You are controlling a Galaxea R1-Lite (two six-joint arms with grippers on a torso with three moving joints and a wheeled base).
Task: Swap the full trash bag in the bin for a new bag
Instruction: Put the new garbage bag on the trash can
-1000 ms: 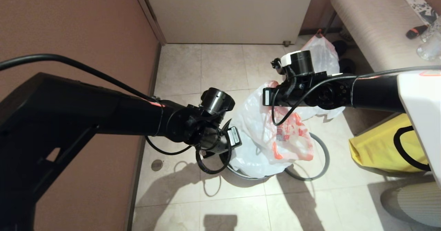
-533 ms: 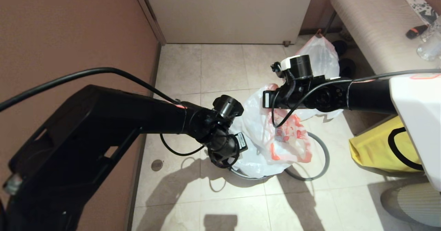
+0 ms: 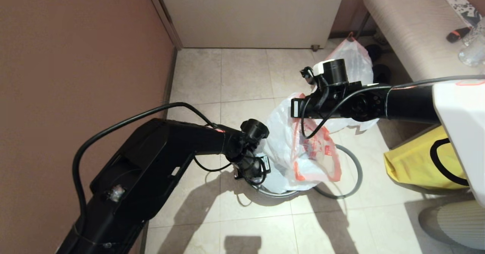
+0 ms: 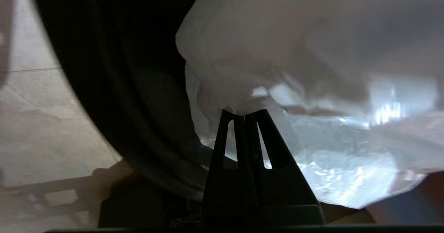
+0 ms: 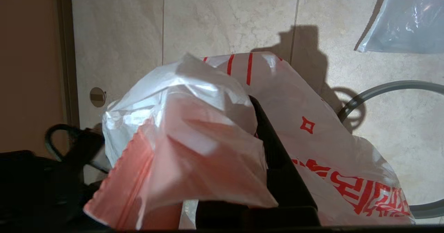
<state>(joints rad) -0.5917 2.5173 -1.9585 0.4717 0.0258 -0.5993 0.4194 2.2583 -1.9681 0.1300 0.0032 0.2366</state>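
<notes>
A tiled floor (image 3: pixel 242 76) in a corner, seen from above, with two black robot arms reaching in from either side. At the far right stands a padded bench (image 3: pixel 409 30); in front of it lies one yellow fabric bag (image 3: pixel 416 163).

One full trash bag (image 3: pixel 352 59), bulging and tied at the top, sits on the floor beside the bench, well apart from the bin, so the removal step looks done.

One new bag (image 3: pixel 299 151), limp white plastic with red lettering, is stretched between the arms above one small black bin (image 3: pixel 278 194), which it mostly hides. One thin grey ring (image 3: pixel 354 170) lies on the floor just beside the bin.

The right end effector (image 5: pixel 256 122) is clenched on the bag's orange hem, holding it up. The left end effector (image 4: pixel 244 116), lower and at the bin's rim, is clenched on a pinch of the bag's white film.

Left to do, by my reading: seat the bag inside the bin, fold its hem over the rim, and fit the ring.
</notes>
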